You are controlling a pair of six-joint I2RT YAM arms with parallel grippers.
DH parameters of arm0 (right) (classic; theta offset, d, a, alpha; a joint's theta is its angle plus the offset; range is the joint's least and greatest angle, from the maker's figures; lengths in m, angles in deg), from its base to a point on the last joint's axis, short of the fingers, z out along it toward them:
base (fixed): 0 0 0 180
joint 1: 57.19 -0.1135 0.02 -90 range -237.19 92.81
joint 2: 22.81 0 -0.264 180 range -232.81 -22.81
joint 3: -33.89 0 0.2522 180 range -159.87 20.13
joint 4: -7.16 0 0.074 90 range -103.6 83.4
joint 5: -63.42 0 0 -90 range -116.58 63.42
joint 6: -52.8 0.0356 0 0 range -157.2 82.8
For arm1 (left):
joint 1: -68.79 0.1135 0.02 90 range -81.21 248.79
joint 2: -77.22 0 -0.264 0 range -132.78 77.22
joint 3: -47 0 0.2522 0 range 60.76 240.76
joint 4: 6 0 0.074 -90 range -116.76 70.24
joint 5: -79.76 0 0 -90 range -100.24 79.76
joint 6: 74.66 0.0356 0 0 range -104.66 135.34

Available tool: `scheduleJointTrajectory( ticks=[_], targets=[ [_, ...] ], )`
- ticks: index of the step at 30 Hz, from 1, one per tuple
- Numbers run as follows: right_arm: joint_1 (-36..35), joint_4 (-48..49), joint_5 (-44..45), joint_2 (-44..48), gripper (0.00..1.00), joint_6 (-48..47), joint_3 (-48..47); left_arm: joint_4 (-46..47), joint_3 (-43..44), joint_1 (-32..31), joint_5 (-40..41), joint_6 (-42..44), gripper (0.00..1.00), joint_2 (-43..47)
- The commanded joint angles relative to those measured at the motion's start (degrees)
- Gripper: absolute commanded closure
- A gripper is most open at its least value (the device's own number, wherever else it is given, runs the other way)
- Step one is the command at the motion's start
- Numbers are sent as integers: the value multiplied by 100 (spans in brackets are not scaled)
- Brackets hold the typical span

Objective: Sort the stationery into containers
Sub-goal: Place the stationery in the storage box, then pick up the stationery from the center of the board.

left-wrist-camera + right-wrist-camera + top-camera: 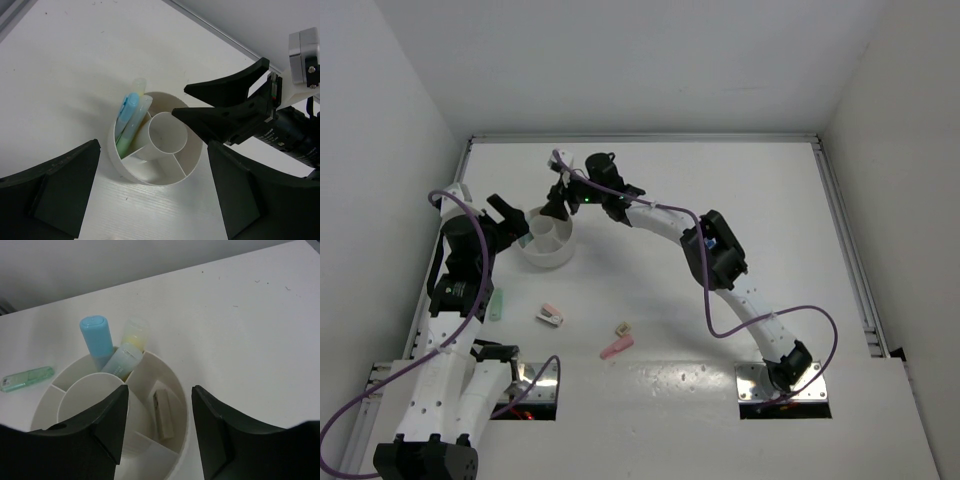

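Observation:
The white round bowl [548, 258] with inner dividers stands at the left of the table. One compartment holds a light-blue stick [95, 337], a pale blue tube [122, 361] and a yellow stick [135, 331], all leaning upright. Another holds a tan block [163, 415]. My right gripper [563, 203] is open and empty just above the bowl's far side, with that block between its jaws in the right wrist view [160, 425]. My left gripper [517, 222] is open and empty at the bowl's left side. In its own view [150, 200] the bowl [152, 182] lies ahead of it.
On the table in front of the bowl lie a green stick [497, 303], a pink-white stapler-like piece [550, 316], a small tan block [622, 328] and a pink stick [617, 347]. The green stick also shows in the right wrist view [27, 377]. Walls enclose the table's sides and back.

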Motion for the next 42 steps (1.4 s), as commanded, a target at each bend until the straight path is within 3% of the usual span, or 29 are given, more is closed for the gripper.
scheduleJointTrajectory(
  ticks=[1, 3, 5, 7, 11, 12, 13, 14, 15, 17, 18, 19, 20, 21, 23, 24, 25, 26, 27, 29, 30, 32, 37, 42],
  targets=[
    [18, 229, -63, 16, 46, -48, -97, 163, 101, 66, -36, 45, 6, 70],
    [18, 281, -63, 147, 51, -48, -150, 163, 101, 66, -36, 45, 6, 70],
    [18, 151, -63, 401, 71, -241, -281, 163, 101, 66, -36, 45, 6, 70],
    [70, -60, 331, 612, 100, -582, -396, 163, 101, 66, -36, 45, 6, 70],
    [123, -1226, 1062, 1306, 100, -1547, -396, 163, 101, 66, -36, 45, 6, 70],
    [123, -2222, 1001, 1447, 100, -1847, -396, 163, 101, 66, -36, 45, 6, 70],
    [123, -2693, 1001, 1770, 96, -2067, -309, 163, 101, 66, -36, 45, 6, 70],
    [123, -3177, 905, 1948, 70, -2531, -178, 163, 101, 66, -106, 45, 6, 70],
    [27, -4147, 1035, 2115, 61, -2797, 180, 163, 101, 118, -106, 45, 6, 70],
    [-78, -4831, 1115, 2666, 43, -3141, 734, 163, 101, 118, -158, 45, 6, 70],
    [-79, -5034, 1045, 2835, 23, -3212, 1390, 163, 101, 118, -211, 45, 9, 70],
    [-79, -5184, 1045, 3029, 12, -3151, 1753, 163, 101, 118, -212, 45, 11, 70],
    [-79, -5238, 1045, 3196, 9, -3046, 2062, 163, 101, 118, -273, 45, 15, 70],
    [-79, -5404, 932, 3441, 9, -3245, 2447, 215, 101, 118, -273, 45, 35, 70],
    [-79, -5843, 547, 3645, 22, -3693, 2853, 216, 101, 118, -326, 45, 65, 70],
    [-79, -5984, 309, 3768, 55, -4574, 3021, 216, 101, 118, -326, 45, 82, 70],
    [-79, -6107, 158, 4056, 75, -5105, 3231, 216, 101, 118, -326, 45, 86, 70],
    [-79, -6030, 18, 4233, 87, -5554, 3799, 216, 101, 118, -326, 45, 86, 70],
    [-79, -5977, -97, 4400, 89, -6647, 4048, 216, 101, 118, -326, 45, 86, 70],
    [-79, -6414, -360, 4297, 73, -7507, 4148, 216, 101, 118, -264, 45, 61, 17],
    [-79, -6416, -588, 4227, 64, -7876, 4226, 216, 101, 171, -212, 45, 37, 17],
    [-149, -6477, -818, 4165, 54, -8395, 4410, 216, 101, 171, -159, 45, 25, 17],
    [-263, -6838, -1301, 3822, 48, -9468, 4315, 163, 101, 171, -106, 45, 22, 17],
    [-623, -6364, -1197, 3637, 47, -9523, 4464, 163, 101, 171, -106, 45, 22, 17]
  ],
)
